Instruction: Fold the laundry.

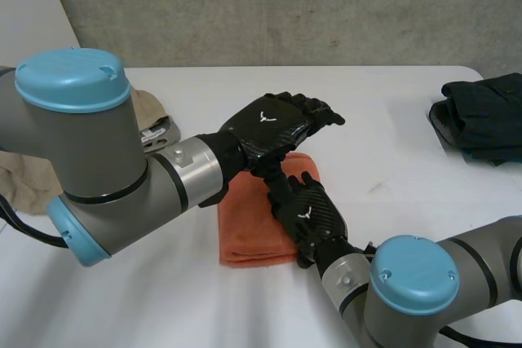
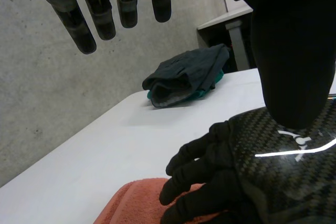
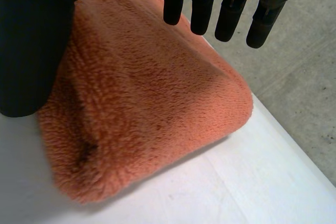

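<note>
White laminate covers the table (image 1: 391,95), which stands before a bare grey concrete wall (image 1: 285,6). In the right wrist view the grey wall (image 3: 304,77) shows past the table's edge. An orange towel (image 1: 249,218), folded to a thick pad, lies at the middle of the table between the two arms. A heap of dark clothes (image 1: 485,116) sits well apart at the far right corner, and the left wrist view shows a teal garment (image 2: 215,80) tucked under it. A beige cloth (image 1: 24,181) lies bunched at the left side, partly hidden behind the grey left arm (image 1: 90,152).

The left hand (image 1: 269,128) hangs over the towel's far edge, palm down. Its fingers (image 2: 100,14) are straight and spread from the thumb, holding nothing and clear of the cloth.

The right hand (image 1: 308,213) reaches in from the near side, over the towel's right half and just under the left hand. In its own wrist view its fingers (image 3: 231,3) point out loosely, a little apart, with the thumb (image 3: 31,40) held wide to one side and the towel under the palm. Nothing is gripped. From the left wrist view the fingertips look slightly bent and seem to rest on the towel's pile, though it cannot be told whether they press on it.
</note>
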### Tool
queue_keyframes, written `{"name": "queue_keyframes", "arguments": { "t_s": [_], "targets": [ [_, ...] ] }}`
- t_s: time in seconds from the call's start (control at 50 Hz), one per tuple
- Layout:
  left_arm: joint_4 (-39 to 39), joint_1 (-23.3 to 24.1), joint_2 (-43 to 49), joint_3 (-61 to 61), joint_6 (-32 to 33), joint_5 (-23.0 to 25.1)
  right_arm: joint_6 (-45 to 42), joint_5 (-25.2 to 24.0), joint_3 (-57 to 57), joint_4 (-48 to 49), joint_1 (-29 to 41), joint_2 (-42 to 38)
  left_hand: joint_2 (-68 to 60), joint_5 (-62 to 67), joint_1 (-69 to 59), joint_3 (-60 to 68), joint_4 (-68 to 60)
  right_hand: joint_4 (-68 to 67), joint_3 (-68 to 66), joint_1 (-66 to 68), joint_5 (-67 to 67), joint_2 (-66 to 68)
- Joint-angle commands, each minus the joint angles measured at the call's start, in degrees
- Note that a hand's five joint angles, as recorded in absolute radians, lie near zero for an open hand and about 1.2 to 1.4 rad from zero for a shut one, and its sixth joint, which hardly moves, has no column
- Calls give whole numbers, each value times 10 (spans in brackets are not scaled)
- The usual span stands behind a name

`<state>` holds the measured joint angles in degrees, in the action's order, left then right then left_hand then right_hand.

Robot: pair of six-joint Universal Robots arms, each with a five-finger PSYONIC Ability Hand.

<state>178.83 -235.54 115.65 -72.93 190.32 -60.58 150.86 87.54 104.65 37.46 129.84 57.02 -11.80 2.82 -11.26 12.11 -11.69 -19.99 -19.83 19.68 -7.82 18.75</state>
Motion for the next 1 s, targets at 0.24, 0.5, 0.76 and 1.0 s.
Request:
{"name": "queue_keyframes", "arguments": {
  "t_s": [0.24,0.5,0.76,1.0],
  "targets": [
    [1,-13,-8,2,1,-15,11,-17,-71,2,-3,-14,-14,4,-20,11,-16,-600,-602,603,-622,612],
    [16,-42,-55,12,-4,-43,33,-39,-247,-5,-116,28,-14,4,-20,11,-16,-600,-602,603,-622,612],
    [25,-35,-67,11,-13,-43,225,-119,-386,69,-402,19,-16,6,-21,13,-17,-600,-602,603,-622,612],
    [42,-1,-35,13,-13,-45,306,-334,-422,216,-572,-229,-20,9,-25,16,-21,-600,-602,603,-622,612]
  ]
}}
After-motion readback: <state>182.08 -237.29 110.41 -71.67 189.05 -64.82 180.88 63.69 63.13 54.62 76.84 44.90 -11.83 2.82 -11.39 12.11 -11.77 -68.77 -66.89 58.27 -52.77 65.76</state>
